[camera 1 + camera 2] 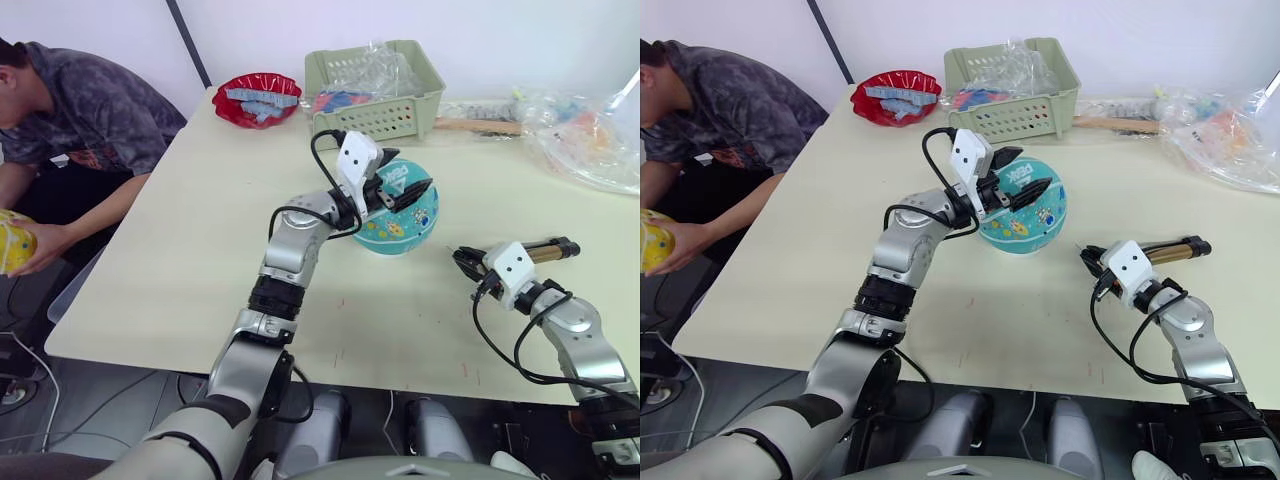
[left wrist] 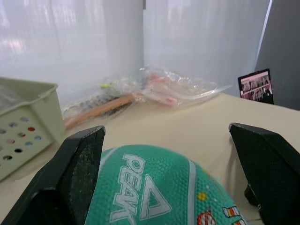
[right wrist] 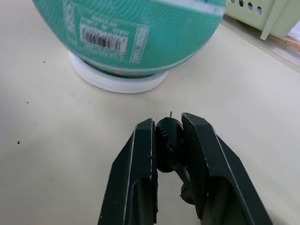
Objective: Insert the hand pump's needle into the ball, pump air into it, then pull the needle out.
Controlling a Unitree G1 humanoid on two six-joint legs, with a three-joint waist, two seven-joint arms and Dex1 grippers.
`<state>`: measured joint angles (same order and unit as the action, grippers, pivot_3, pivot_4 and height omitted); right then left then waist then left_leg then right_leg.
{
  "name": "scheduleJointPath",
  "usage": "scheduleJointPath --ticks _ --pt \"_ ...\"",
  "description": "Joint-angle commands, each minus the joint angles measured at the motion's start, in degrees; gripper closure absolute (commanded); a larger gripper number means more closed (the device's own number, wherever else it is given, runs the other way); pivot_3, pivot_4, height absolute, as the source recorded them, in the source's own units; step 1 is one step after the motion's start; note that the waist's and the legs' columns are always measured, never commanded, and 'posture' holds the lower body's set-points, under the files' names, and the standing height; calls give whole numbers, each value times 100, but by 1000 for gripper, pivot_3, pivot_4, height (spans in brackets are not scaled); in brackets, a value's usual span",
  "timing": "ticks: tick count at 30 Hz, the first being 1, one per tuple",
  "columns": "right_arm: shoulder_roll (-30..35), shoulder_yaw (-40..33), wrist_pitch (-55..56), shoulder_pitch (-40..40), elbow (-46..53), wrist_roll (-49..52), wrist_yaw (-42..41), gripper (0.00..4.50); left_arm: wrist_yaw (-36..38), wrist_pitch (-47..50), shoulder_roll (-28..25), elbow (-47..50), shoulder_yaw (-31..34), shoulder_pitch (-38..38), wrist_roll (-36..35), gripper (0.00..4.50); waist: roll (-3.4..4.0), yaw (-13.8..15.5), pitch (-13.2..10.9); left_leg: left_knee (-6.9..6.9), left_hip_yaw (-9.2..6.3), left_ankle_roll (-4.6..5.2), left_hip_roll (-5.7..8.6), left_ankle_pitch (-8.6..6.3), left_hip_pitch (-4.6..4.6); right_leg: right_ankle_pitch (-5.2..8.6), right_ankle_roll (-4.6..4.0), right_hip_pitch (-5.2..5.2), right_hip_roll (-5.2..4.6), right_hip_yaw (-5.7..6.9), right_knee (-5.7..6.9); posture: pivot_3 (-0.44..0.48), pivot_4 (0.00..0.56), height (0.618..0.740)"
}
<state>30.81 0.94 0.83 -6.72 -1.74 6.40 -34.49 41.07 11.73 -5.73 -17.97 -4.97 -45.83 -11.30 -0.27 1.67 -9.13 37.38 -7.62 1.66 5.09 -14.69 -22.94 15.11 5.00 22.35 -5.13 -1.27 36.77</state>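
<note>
A teal ball (image 1: 397, 211) with white PEAK lettering sits on a white ring stand (image 3: 117, 79) on a cream table (image 1: 190, 270). The left gripper (image 1: 398, 187) is spread wide over the ball's top, one black finger on each side. Ahead of the right gripper (image 3: 169, 127), apart from the ball, its narrow fingers clamp the black hose tip, the thin needle (image 3: 170, 114) poking out toward the ball. The hand pump (image 1: 545, 250) lies behind those fingers on the table.
</note>
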Motion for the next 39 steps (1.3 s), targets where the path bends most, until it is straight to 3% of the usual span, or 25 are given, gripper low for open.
scheduleJointPath --ticks 1,5,10,12,15,20,27,32,33,34,38,39 --pt "69 -200 73 2 -48 -15 22 4166 37 82 -115 350 33 70 -94 0 0 -15 0 0 1 0 0 0 0 0 0 0 0 -1 0 0 150 740" --pt "70 -253 82 11 -97 38 26 4166 205 105 -256 602 157 196 -332 0 0 -62 0 1 1 -1 0 1 0 0 0 1 1 -1 3 0 150 740" --pt "83 -324 94 41 -149 72 14 4166 1144 50 -882 1200 102 600 -661 0 2 -101 -1 -2 7 -1 -1 1 0 -1 -1 8 1 -12 6 0 150 740" --pt "88 -343 121 52 -189 61 1 4166 1575 183 -1225 1513 154 831 -912 0 2 -102 -2 -1 12 -2 -2 1 0 -2 -4 10 2 -16 8 0 150 740" --pt "139 -362 208 34 -391 3 -14 4166 2798 334 -2299 2047 404 1538 -1397 0 2 -89 -2 0 13 -2 -3 1 2 -3 -6 12 2 -20 11 0 150 740" --pt "202 -334 375 -7 -637 -184 70 4166 3542 267 -3149 2277 630 2222 -1648 0 13 -194 -10 -7 16 -2 -11 1 5 -5 -21 30 11 -29 20 0 150 740" --pt "236 -393 484 -48 -824 -285 137 4166 3833 108 -3663 2388 1076 2940 -1874 0 18 -231 -12 -7 16 -3 -13 2 11 -8 -27 31 12 -32 25 0 150 740" --pt "269 -434 546 -99 -887 -320 176 4166 3814 89 -3750 2443 1287 3157 -2049 0 19 -229 -12 -7 18 -3 -13 2 11 -9 -27 32 11 -35 26 0 150 740" --pt "273 -440 546 -108 -892 -311 171 3154 3803 89 -3743 2445 1297 3150 -2063 0 19 -224 -12 -7 18 -3 -13 2 11 -9 -27 32 11 -35 26 0 150 740" --pt "279 -450 542 -113 -891 -297 167 3075 3797 84 -3735 2444 1301 3140 -2071 0 19 -225 -12 -6 18 -3 -13 2 11 -9 -28 31 12 -34 27 0 150 740" --pt "306 -531 554 -88 -822 -235 138 1077 3781 70 -3723 2438 1289 3122 -2103 0 19 -237 -12 -6 21 -3 -13 2 12 -9 -28 32 12 -36 30 0 150 740" --pt "308 -568 562 -67 -788 -208 125 969 3776 72 -3716 2441 1287 3126 -2114 0 19 -239 -12 -6 21 -3 -14 2 12 -9 -29 31 12 -36 31 0 150 740"
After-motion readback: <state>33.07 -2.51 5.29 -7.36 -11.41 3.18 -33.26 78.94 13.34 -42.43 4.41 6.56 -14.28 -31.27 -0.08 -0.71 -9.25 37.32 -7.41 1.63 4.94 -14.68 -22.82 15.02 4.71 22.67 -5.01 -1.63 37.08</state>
